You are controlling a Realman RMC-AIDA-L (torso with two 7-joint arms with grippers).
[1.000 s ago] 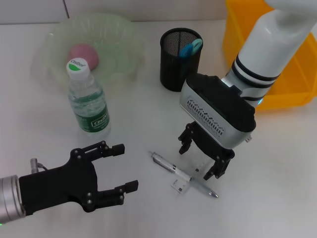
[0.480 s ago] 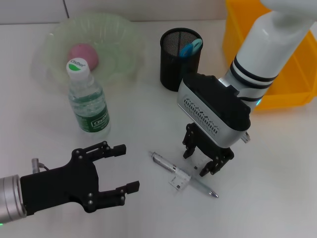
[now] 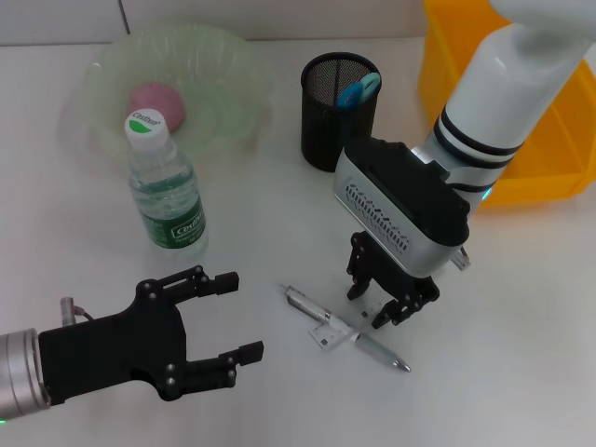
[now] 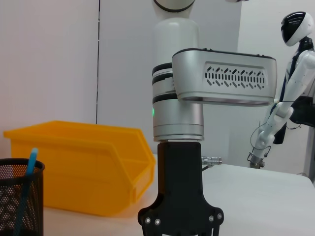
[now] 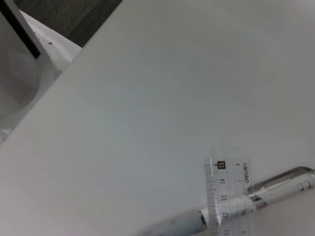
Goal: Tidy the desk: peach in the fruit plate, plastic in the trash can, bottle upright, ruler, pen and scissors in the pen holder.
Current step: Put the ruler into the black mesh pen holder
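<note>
My right gripper (image 3: 378, 300) is down on the table with its fingers closed in on the far end of the clear ruler (image 3: 328, 339). The ruler (image 5: 229, 195) lies across the silver pen (image 3: 305, 304), which also shows in the right wrist view (image 5: 278, 188). My left gripper (image 3: 238, 315) hovers open at the near left and holds nothing. The bottle (image 3: 168, 191) stands upright. A pink peach (image 3: 156, 102) rests in the green fruit plate (image 3: 237, 65). Blue scissors handles (image 3: 359, 90) stick out of the black mesh pen holder (image 3: 338, 116). Some plastic is in view.
A yellow bin (image 3: 549, 149) stands at the back right, just behind my right arm. The left wrist view shows the same yellow bin (image 4: 78, 162) and the pen holder (image 4: 19, 201). The pen and the ruler's near end lie between the two grippers.
My right gripper's fingers have closed inward over the ruler. The ruler's near end has slid slightly left and back across the pen. The left gripper has held still.
</note>
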